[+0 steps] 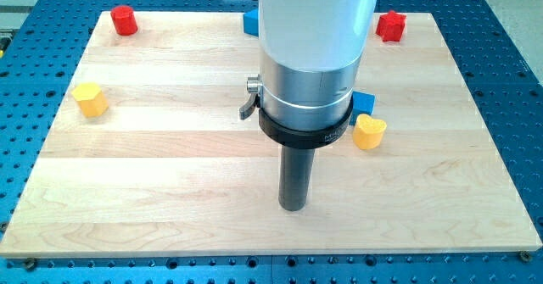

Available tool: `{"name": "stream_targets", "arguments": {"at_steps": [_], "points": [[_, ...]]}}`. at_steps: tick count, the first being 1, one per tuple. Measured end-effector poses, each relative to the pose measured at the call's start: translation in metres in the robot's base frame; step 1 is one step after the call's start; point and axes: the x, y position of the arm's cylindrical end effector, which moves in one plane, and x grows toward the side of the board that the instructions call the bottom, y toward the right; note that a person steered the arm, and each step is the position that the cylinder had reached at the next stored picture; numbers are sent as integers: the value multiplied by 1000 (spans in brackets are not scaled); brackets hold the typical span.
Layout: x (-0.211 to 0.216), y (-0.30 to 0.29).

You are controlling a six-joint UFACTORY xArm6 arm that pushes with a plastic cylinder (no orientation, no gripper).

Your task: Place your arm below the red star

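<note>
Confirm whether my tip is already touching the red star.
No: my tip rests on bare board near the view's bottom centre, far from the red star at the view's top right.

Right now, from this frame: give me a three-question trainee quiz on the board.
1. True or false: my tip touches the yellow heart.
2. Which block sits nearest the view's top right corner? A) red star B) red cylinder C) yellow hexagon block
3. Fill in: the blue block beside the heart is partly hidden by the arm's ____ body.

Key: 1 false, the tip stands apart, lower and to the view's left. 2 A. 3 silver.
</note>
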Motion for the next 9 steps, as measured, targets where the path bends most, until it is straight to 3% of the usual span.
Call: {"name": "stream_targets", "arguments": {"at_steps": [1,3,5,7,8,9], "points": [[-4,0],[-2,62],[-20,64],[24,35],[24,86],[-6,117]]}}
